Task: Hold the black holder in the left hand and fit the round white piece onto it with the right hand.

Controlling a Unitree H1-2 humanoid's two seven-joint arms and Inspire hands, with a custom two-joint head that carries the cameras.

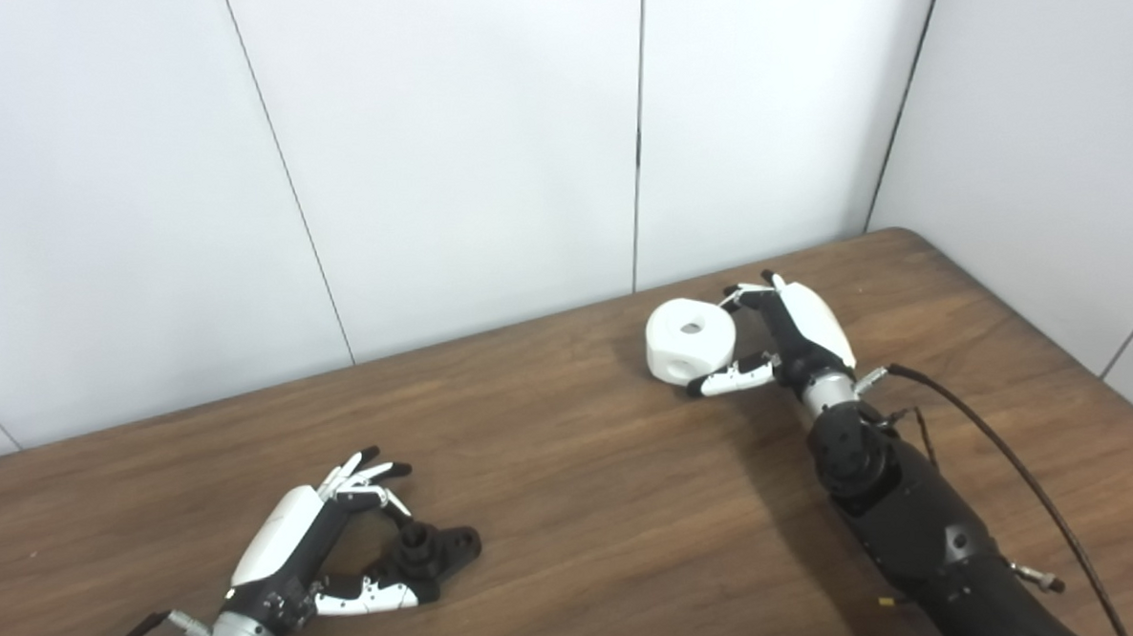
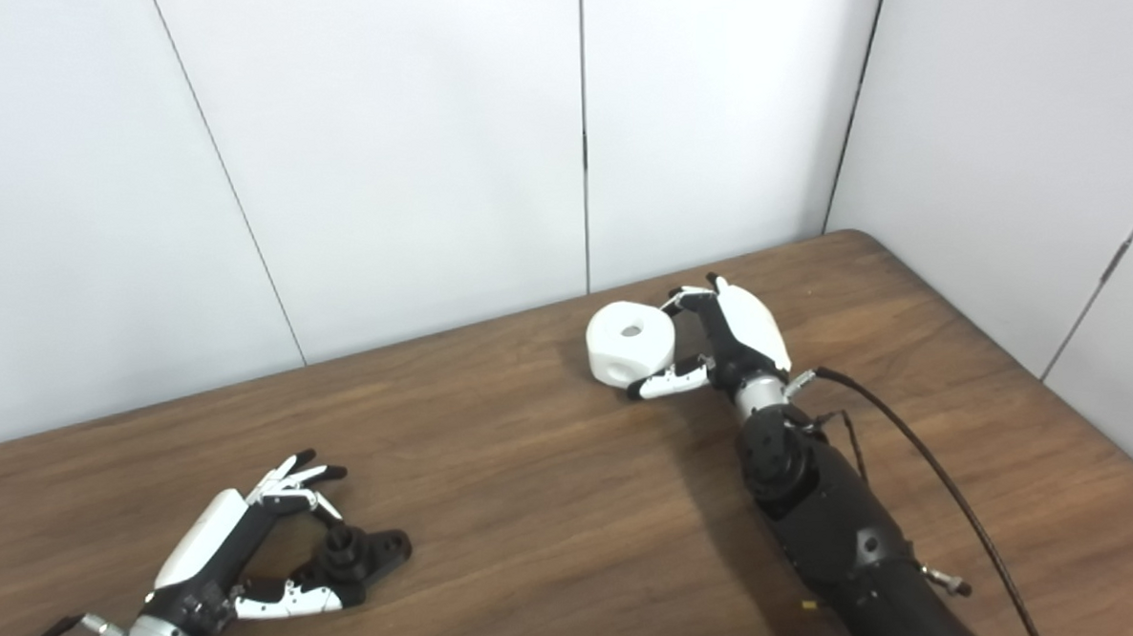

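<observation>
The black holder (image 1: pixel 433 548) lies flat on the wooden table (image 1: pixel 573 471) at the near left; it has a short round post on a lobed base. My left hand (image 1: pixel 323 539) holds it between thumb and forefinger: the thumb lies along its near side, and the other fingers stand apart above its far side. The round white piece (image 1: pixel 690 338), a thick disc with a hole in its top, rests on the table at the far right. My right hand (image 1: pixel 778 337) grips it from its right side, with the fingers at its far edge and the thumb at its near edge.
White wall panels stand right behind the table's far edge. The table's rounded far right corner (image 1: pixel 898 237) is close to my right hand. A black cable (image 1: pixel 1013 471) runs along my right forearm.
</observation>
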